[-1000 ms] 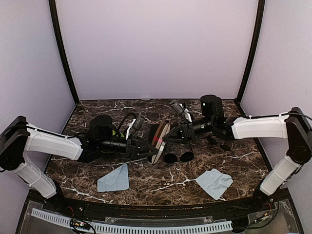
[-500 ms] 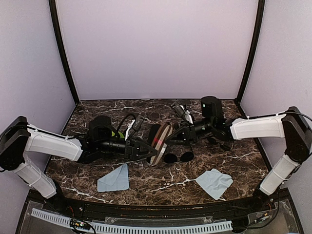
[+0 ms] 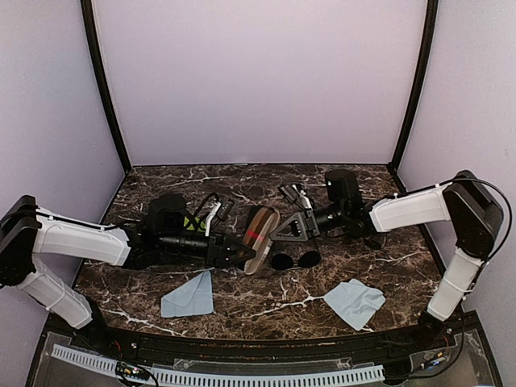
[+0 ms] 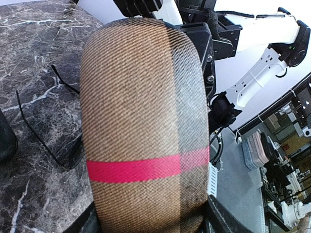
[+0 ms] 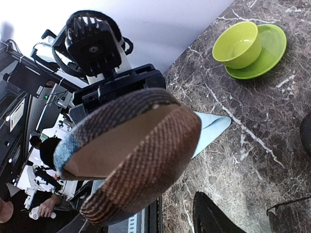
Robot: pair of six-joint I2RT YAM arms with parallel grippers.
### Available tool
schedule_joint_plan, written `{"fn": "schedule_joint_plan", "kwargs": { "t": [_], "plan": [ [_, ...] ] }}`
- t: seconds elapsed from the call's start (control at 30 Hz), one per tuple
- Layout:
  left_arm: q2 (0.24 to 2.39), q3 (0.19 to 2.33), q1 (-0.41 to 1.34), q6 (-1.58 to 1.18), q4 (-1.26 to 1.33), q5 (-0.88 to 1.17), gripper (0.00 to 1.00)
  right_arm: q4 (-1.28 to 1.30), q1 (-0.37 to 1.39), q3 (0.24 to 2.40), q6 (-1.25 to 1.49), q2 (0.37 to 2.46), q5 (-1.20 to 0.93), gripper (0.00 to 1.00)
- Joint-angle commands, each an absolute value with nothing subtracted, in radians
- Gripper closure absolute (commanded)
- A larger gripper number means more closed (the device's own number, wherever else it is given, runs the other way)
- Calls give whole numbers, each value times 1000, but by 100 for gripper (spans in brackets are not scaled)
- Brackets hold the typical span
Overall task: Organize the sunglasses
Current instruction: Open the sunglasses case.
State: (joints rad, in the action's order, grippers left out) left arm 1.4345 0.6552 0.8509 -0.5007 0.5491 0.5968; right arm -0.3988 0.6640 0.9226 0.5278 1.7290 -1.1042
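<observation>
Overhead; 2 close, opposed wrist views share case (image 4: 146,121).

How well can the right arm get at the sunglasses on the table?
Probably yes. The sunglasses lie uncovered close to the right hand, nothing between them. That hand is at the striped case held by the left hand, so it must lower first.

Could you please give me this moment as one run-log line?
left gripper: holds striped case | right gripper: at case | sunglasses: on table

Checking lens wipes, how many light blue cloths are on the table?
2: left cloth at front, left of centre; right cloth at front, right of centre. Others could be hidden.
</observation>
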Motion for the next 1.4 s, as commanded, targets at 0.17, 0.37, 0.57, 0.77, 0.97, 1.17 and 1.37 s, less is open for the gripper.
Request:
{"fn": "schedule_joint_plan", "kwargs": {
  "t": [0.17,0.37,0.57,0.77,0.97,1.17,1.37],
  "plan": [
    [1320,718,929,-309,652,797,100,-245,601,919,620,1772,-727,64],
    [1350,757,959,-240,567,760,100,-297,607,902,694,1772,-699,64],
    [1375,778,981,-219,536,748,100,-412,605,869,802,1770,-694,64],
    [1385,785,989,-205,518,748,100,-555,601,838,878,1793,-706,64],
    [1394,788,997,-192,504,705,100,-598,598,832,878,1800,-706,64],
    [1404,790,997,-206,504,676,100,-606,602,817,878,1767,-706,64],
    [1436,799,998,-252,537,646,100,-707,624,767,984,1740,-572,69]
  ]
}}
